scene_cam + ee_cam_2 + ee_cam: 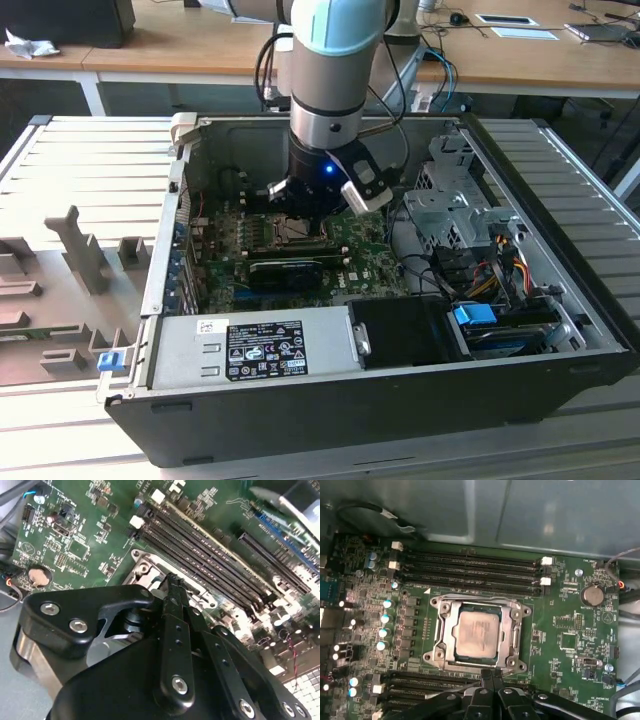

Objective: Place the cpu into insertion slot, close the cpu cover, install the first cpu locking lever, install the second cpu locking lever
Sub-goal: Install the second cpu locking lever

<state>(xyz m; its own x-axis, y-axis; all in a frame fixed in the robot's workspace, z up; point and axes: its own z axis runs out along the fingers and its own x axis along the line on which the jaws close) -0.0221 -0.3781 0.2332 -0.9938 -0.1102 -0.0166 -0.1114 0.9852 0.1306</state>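
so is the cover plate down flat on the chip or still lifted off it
Touching. In the first wrist view the cover plate lies flat around the chip, its window edges resting on the chip's rim, no gap showing.

Grey arm (325,90) with pale-blue cap; black pincer (492,672) linkages (silvery screws), possibly a blue light.

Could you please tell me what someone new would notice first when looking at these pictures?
First, the big robot arm reaching down into the open computer case in the exterior view. Next, in the first wrist view, the silvery chip lying in its socket under the closed metal cover, amid the green circuit board. The black claw, fingers together, sits at the socket's edge.
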